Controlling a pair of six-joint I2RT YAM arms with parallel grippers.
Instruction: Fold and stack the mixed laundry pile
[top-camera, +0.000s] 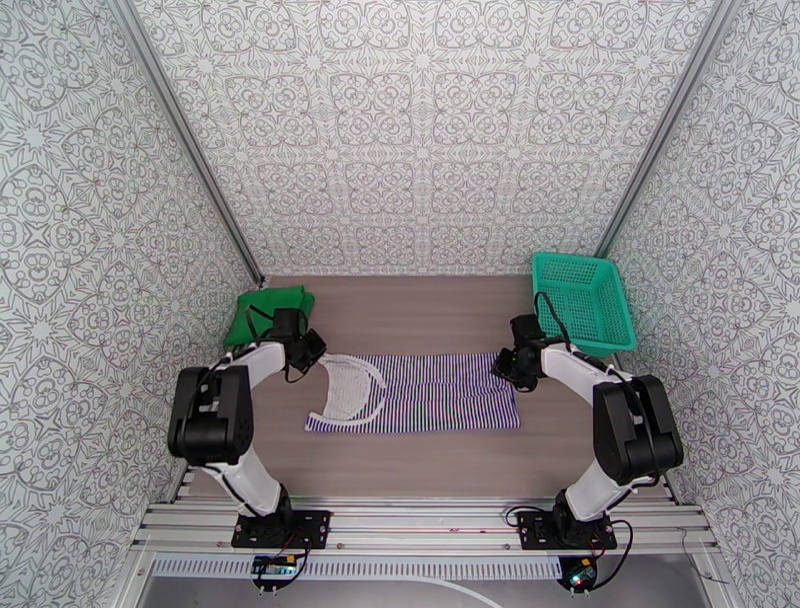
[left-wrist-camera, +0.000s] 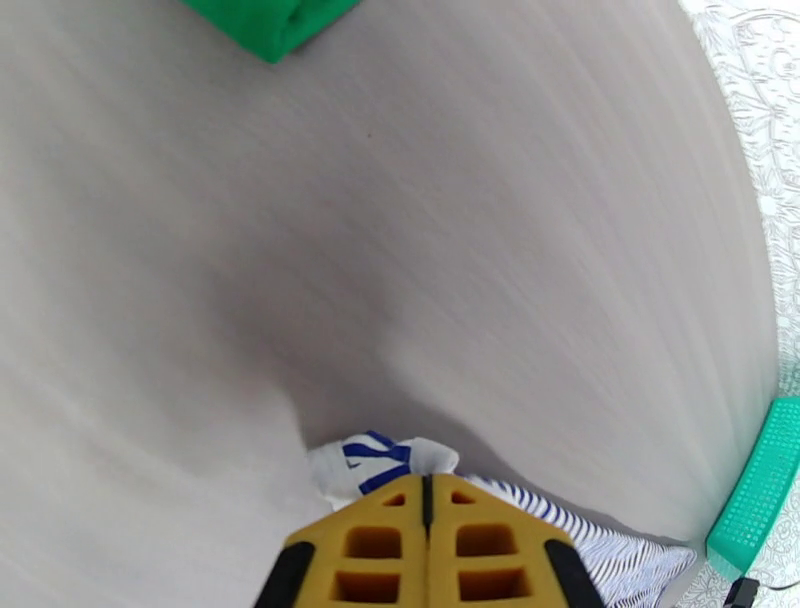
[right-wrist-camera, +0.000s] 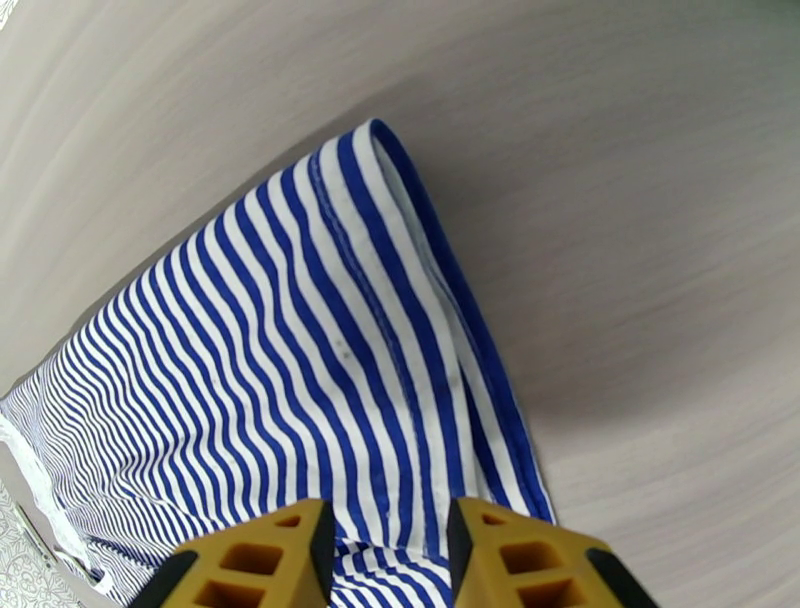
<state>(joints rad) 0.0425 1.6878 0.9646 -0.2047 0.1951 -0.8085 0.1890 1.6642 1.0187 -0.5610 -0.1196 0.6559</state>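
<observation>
At the far left of the bench (top-camera: 420, 310) I see the green T-shirt (top-camera: 268, 310) lying as a compact folded bundle by the back corner. Just right of it is my left gripper (top-camera: 312, 350), its fingers pressed together on a scrap of white-trimmed cloth at the neck end of the striped top (top-camera: 440, 392); the wrist view shows that scrap poking out past the closed tips.

The top lies flat in the middle of the bench, its long axis running left to right, one end at each arm. That is what the next fold depends on, I judge, since the two ends have to travel together.

My right gripper (top-camera: 505, 368) sits at the hem end with its fingers spread, and the striped corner lies between and below them, not clamped as far as I can tell. The teal basket (top-camera: 585, 300) stands at the far right.

I can read no brand, label or writing anywhere.
</observation>
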